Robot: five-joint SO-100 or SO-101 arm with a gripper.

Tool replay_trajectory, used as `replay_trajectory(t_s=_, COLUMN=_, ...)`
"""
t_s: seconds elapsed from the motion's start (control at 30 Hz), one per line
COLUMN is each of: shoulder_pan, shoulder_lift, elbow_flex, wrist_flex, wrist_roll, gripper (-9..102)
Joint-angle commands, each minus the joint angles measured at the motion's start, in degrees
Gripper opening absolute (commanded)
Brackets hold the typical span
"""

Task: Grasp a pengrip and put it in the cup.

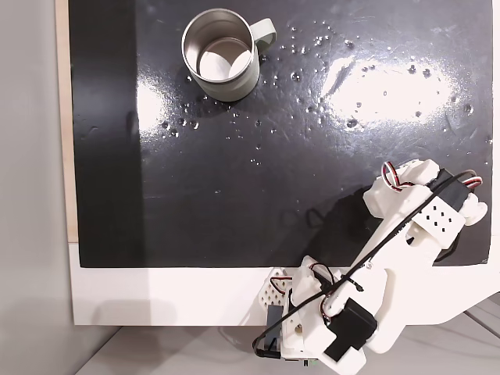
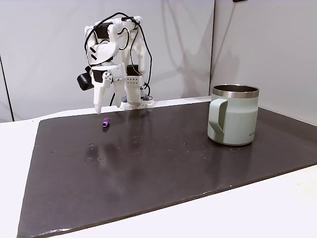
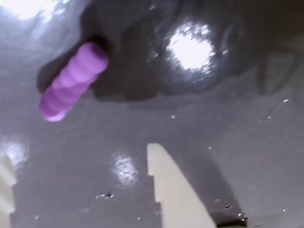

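No text can be read; the cup [image 2: 235, 115], at the right of a fixed view, bears small dark lettering at its lower right, too small to read.

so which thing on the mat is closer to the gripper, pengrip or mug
The purple pengrip, lying just below the gripper. The mug stands far across the mat.

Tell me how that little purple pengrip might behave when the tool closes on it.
The pengrip is a ribbed cylinder lying on its side on the glossy dark mat, so a nudge would likely roll it. Its ribs look rubbery, so it may squash slightly but grip well. It is tiny beside the cup, so probably very light. The tool looks open just short of it.
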Motion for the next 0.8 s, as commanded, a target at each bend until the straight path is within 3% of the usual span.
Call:
replay_trajectory(t_s=0.0, shoulder_pan=0.0, shoulder_lift=-0.88, elbow_flex=0.97, wrist_flex=-0.97, wrist_roll=0.53, gripper=29)
replay_trajectory(t_s=0.77, shoulder_pan=7.82, shoulder_lift=-12.39, elbow_flex=0.7, wrist_flex=-8.44, wrist_roll=-3.08, gripper=18)
